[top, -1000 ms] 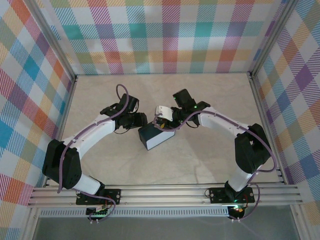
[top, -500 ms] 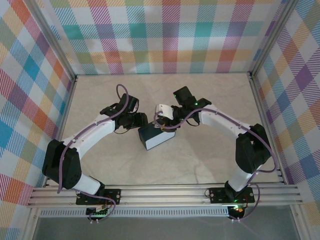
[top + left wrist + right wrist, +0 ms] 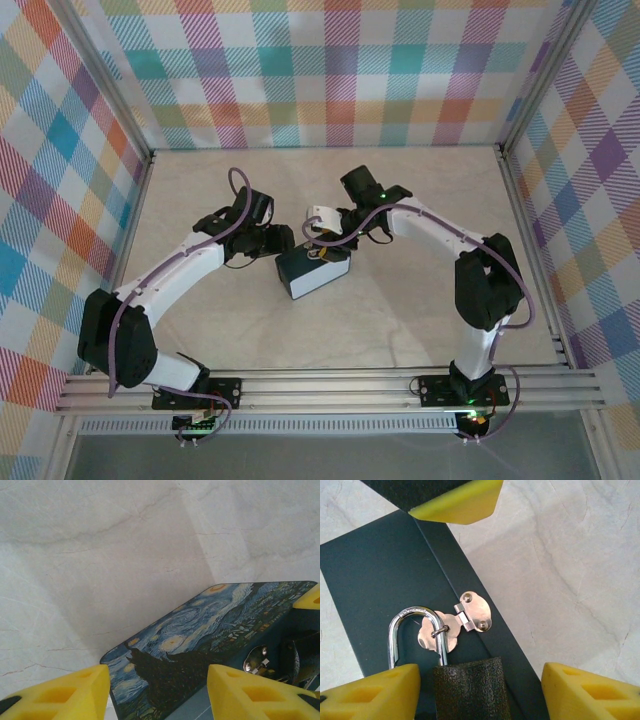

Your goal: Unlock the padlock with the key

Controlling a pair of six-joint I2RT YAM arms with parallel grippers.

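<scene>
Right wrist: padlock (image 3: 469,689) through the hasp (image 3: 470,615); left wrist: painted box lid (image 3: 195,640).

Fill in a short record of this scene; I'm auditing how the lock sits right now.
container: dark blue swirl-painted box on the marble-look table
fastening: coppery metal hasp on the box's edge
lock: small dark-bodied padlock, silver shackle through the hasp's ring
right arm: right gripper open, yellow fingertips flanking the padlock body, gaps both sides
left arm: left gripper fingers apart astride the box's corner; grip unclear
</scene>
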